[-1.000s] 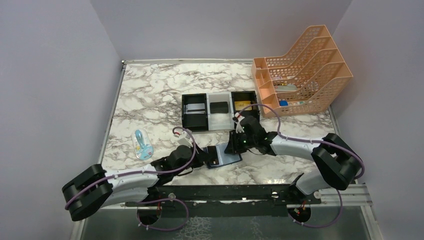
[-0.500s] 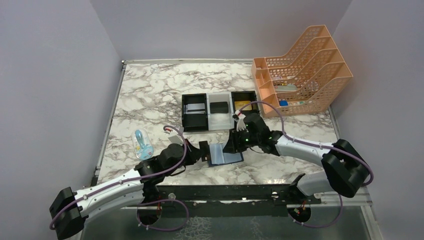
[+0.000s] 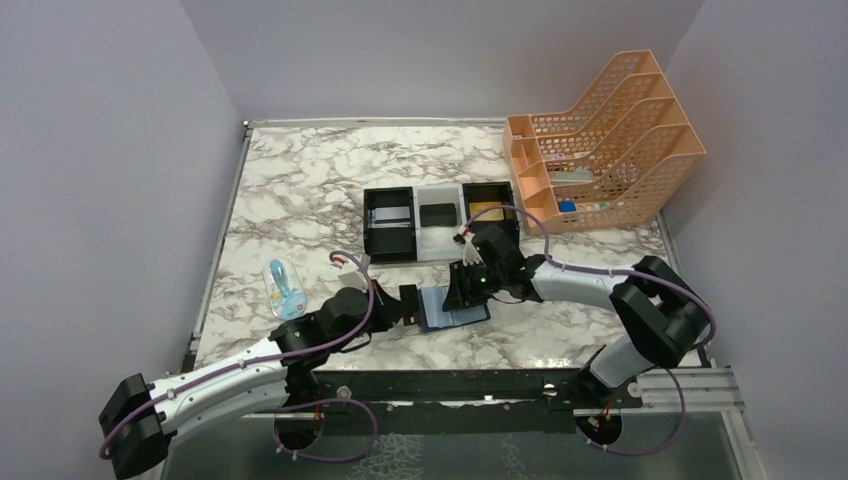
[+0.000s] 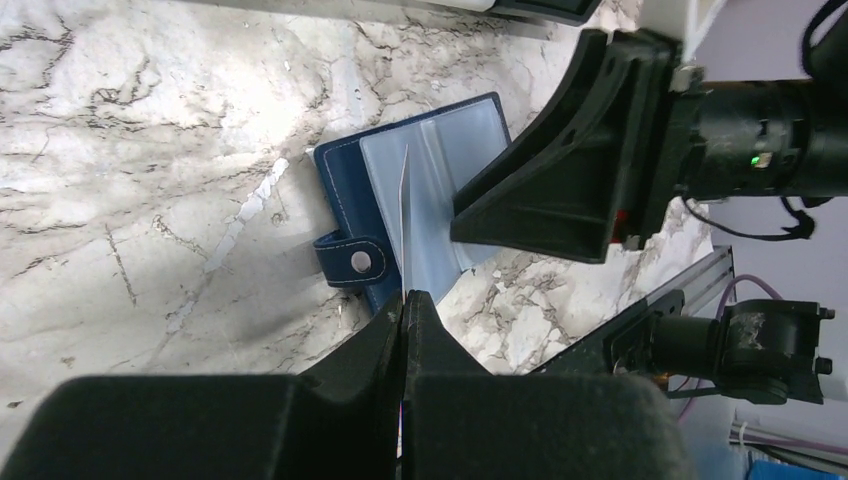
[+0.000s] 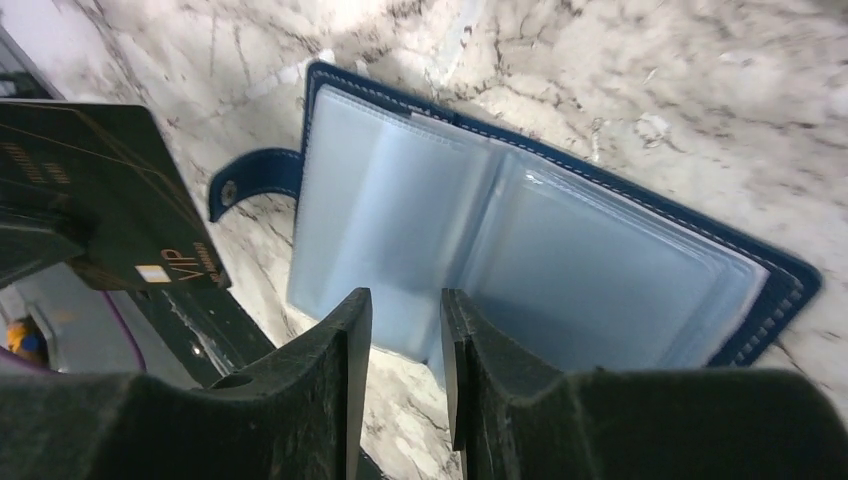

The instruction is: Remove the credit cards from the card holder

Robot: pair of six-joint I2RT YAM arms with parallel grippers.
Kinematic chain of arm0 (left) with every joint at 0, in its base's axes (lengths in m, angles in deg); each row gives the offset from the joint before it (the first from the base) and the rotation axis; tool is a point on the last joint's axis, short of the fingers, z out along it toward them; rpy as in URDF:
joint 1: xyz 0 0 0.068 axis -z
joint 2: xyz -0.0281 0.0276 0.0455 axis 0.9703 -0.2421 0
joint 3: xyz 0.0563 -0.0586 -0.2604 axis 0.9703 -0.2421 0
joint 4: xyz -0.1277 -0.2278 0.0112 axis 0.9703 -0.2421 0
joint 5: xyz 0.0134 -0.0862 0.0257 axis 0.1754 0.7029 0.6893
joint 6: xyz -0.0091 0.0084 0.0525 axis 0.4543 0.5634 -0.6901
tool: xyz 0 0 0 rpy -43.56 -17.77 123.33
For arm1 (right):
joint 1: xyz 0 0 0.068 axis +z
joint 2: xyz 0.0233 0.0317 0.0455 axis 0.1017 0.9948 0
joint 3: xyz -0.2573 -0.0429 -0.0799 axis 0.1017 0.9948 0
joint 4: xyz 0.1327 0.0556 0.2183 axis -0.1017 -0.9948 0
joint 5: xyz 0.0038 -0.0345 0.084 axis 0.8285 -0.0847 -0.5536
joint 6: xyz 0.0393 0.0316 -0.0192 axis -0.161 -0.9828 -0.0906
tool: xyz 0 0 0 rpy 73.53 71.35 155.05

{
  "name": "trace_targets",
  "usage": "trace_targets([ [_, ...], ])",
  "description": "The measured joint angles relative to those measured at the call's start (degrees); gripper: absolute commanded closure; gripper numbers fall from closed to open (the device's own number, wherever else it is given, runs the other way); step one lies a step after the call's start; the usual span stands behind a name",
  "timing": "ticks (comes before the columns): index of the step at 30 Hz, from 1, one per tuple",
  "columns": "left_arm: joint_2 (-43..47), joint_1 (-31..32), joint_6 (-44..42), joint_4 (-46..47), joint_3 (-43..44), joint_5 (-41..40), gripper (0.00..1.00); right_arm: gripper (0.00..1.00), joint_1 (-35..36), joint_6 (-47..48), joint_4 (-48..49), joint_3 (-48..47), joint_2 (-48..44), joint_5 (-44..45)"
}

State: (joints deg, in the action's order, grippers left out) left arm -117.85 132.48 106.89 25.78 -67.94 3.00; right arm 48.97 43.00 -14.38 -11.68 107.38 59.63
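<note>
While left pincer [image 4: 405,300] grips black card [image 5: 110,200], right pincer [image 5: 405,300] stands ajar above card holder [image 5: 600,270].

the counter [image 4: 150,150] looks like polished white marble with grey veins, shiny where light falls. the card holder [image 4: 338,195] has a navy leather-like cover, finely grained, with pale stitching along its edge. its pockets [image 5: 400,220] are soft clear plastic, bluish and faintly glossy. the snap [image 4: 361,261] on its tab looks like dull metal. the credit card [image 5: 110,200] is smooth black plastic with thin gold print. the fingers [image 5: 300,400] of my right end effector [image 5: 405,305] are matt black plastic, slightly rough.
</note>
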Motion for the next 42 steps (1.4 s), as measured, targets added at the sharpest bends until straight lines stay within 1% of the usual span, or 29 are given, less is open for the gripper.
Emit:
trace_targets([
  [2, -0.26, 0.00, -0.37, 0.37, 0.00, 0.37, 1.00, 0.62, 0.00, 0.04, -0.72, 0.09, -2.12, 1.88],
  [4, -0.87, 0.00, -1.01, 0.94, 0.00, 0.79, 1.00, 0.57, 0.00, 0.22, -0.70, 0.52, -5.53, 3.37],
  [6, -1.97, 0.00, -1.88, 2.16, 0.00, 1.88, 1.00, 0.49, 0.00, 0.39, -0.13, 1.60, -9.66, 5.27],
  [9, -4.04, 0.00, -3.23, 5.44, -0.04, 4.33, 1.00, 0.34, 0.00, 0.35, 1.27, 4.98, -17.35, 9.97],
  [10, -4.72, -0.02, -3.65, 7.13, -0.17, 5.25, 1.00, 0.31, 0.00, 0.42, 2.14, 6.60, -20.06, 12.09],
  [11, -5.33, -0.24, -3.93, 9.11, -0.48, 6.29, 1.00, 0.29, 0.00, 0.24, 3.58, 10.03, -25.24, 15.93],
  [13, -6.40, -1.01, -4.48, 12.72, -1.18, 8.50, 1.00, 0.27, 0.00, 0.22, 4.70, 12.31, -28.61, 18.86],
  [15, -7.96, -3.08, -5.14, 16.11, -1.75, 12.07, 1.00, 0.26, 0.00, 0.48, 6.56, 15.87, -33.53, 23.28],
  [17, -9.44, -6.51, -5.44, 18.73, -1.92, 16.13, 1.00, 0.20, 0.00, 0.90, 7.82, 19.32, -39.10, 27.67],
  [20, -10.19, -12.31, -5.55, 21.92, -1.95, 22.80, 1.00, 0.03, -0.02, 1.40, 8.31, 22.38, -46.42, 33.38],
  [23, -9.14, -17.00, -5.49, 24.22, -1.95, 27.71, 1.00, 0.02, -0.02, 1.27, 7.19, 22.53, -50.47, 36.04],
  [25, -7.87, -18.67, -5.31, 25.29, -1.97, 30.14, 1.00, 0.02, -0.20, 0.90, 6.10, 22.27, -51.21, 36.24],
  [28, -6.38, -19.78, -4.13, 27.54, -2.67, 32.61, 1.00, 0.03, -1.86, 0.76, 6.23, 22.38, -50.18, 31.98],
  [31, -5.70, -19.98, -2.62, 29.09, -3.65, 34.56, 1.00, 0.06, -5.03, -0.44, 9.33, 23.93, -47.87, 22.29],
  [34, -4.20, -20.00, -1.33, 29.70, -4.57, 35.91, 1.00, 0.12, -7.56, -3.72, 16.09, 25.92, -43.10, 10.16],
  [37, -1.46, -20.00, -0.02, 30.53, -5.84, 36.22, 1.00, 0.19, -7.85, -8.22, 24.15, 26.21, -36.30, -0.81],
  [39, 0.31, -20.00, 0.76, 31.04, -6.78, 36.33, 1.00, 0.27, -7.85, -11.08, 29.24, 26.21, -33.14, -6.34],
  [42, 1.81, -20.00, 1.86, 31.54, -7.89, 36.39, 1.00, 0.30, -7.85, -15.47, 37.57, 26.18, -29.09, -12.72],
])
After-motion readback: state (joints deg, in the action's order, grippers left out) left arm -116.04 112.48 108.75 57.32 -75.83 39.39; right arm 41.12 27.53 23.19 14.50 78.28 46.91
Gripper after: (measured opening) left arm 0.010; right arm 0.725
